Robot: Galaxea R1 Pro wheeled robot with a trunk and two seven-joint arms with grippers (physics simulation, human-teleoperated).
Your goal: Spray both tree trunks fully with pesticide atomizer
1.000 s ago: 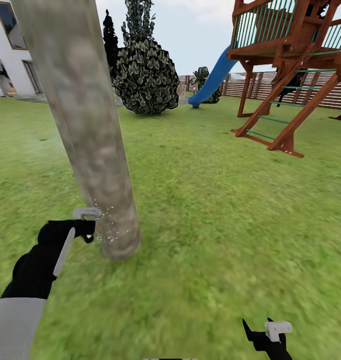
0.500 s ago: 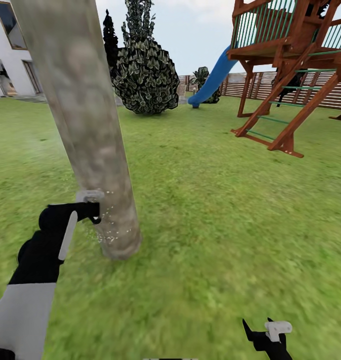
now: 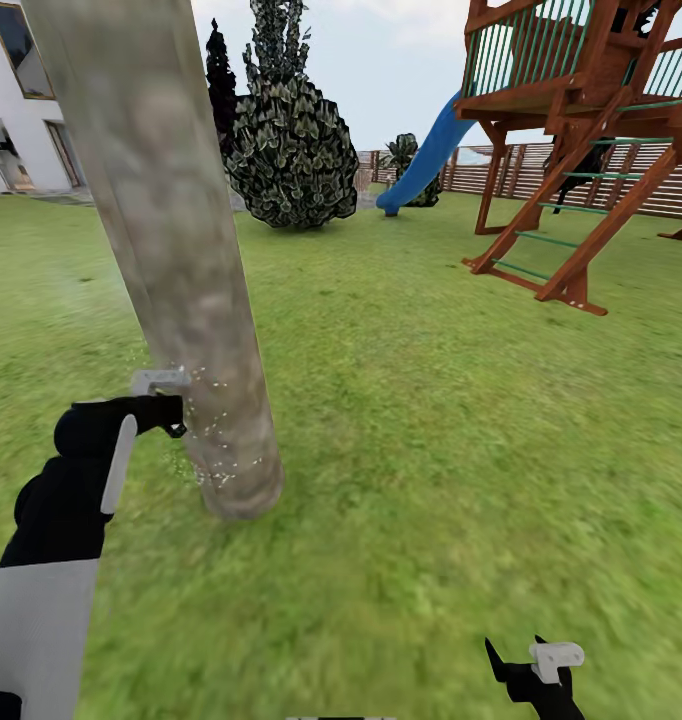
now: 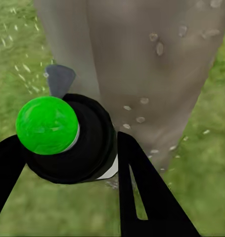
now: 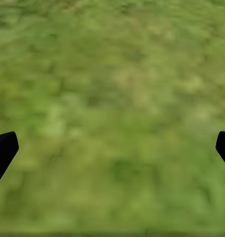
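At the far upper left of the head view you have the white house; just right of it the tree trunk runs as a thick pale mottled column from the top edge down to the grass at lower left of centre, leaning slightly. Your left gripper sits at the lower left, right beside the trunk's left flank and low on it, with pale flecks of spray scattered across the bark next to it; in the left wrist view its black fingers are clamped on either side of the pesticide atomizer, a black body with a bright green round cap, its small grey nozzle pointing at the trunk, droplets dotting the bark. Right of the trunk, at upper centre, stands a dark jagged-leaved bush; beyond it a blue slide drops from a red-brown wooden play tower at the upper right, with the slatted fence behind. The lawn spreads across the middle and right. Your right gripper hangs at the bottom right edge over bare grass; in the right wrist view its fingertips stand wide apart at the two sides, holding nothing.
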